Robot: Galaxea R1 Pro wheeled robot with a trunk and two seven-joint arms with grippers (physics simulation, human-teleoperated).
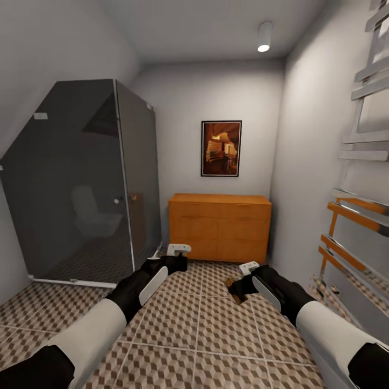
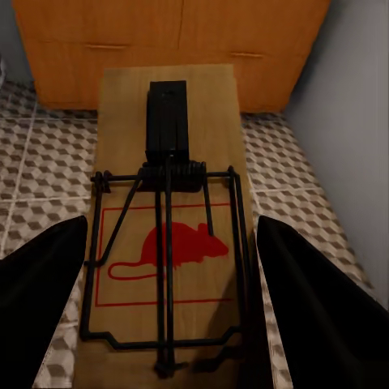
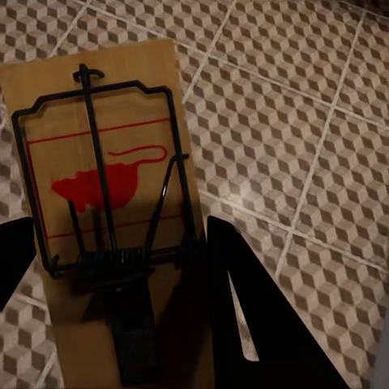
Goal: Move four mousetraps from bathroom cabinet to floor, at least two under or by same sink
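My left gripper [image 1: 181,258] [image 2: 174,312] is shut on a mousetrap [image 2: 170,121], a wooden board with a black wire bar and a red mouse print. It hangs above the bathroom floor [image 1: 200,335], pointing at the orange-brown cabinet [image 1: 219,227] [image 2: 162,40], whose doors are closed. My right gripper [image 1: 237,286] [image 3: 130,284] is shut on a second mousetrap [image 3: 89,89] [image 1: 231,282], held flat over the cube-patterned tiles [image 3: 308,121]. Both arms reach forward side by side in front of the cabinet. The sink is out of view.
A dark glass shower enclosure [image 1: 81,183] fills the left side. A chrome towel radiator [image 1: 356,216] lines the right wall close to my right arm. A framed picture [image 1: 221,148] hangs above the cabinet. Open tiles lie between my arms and the cabinet.
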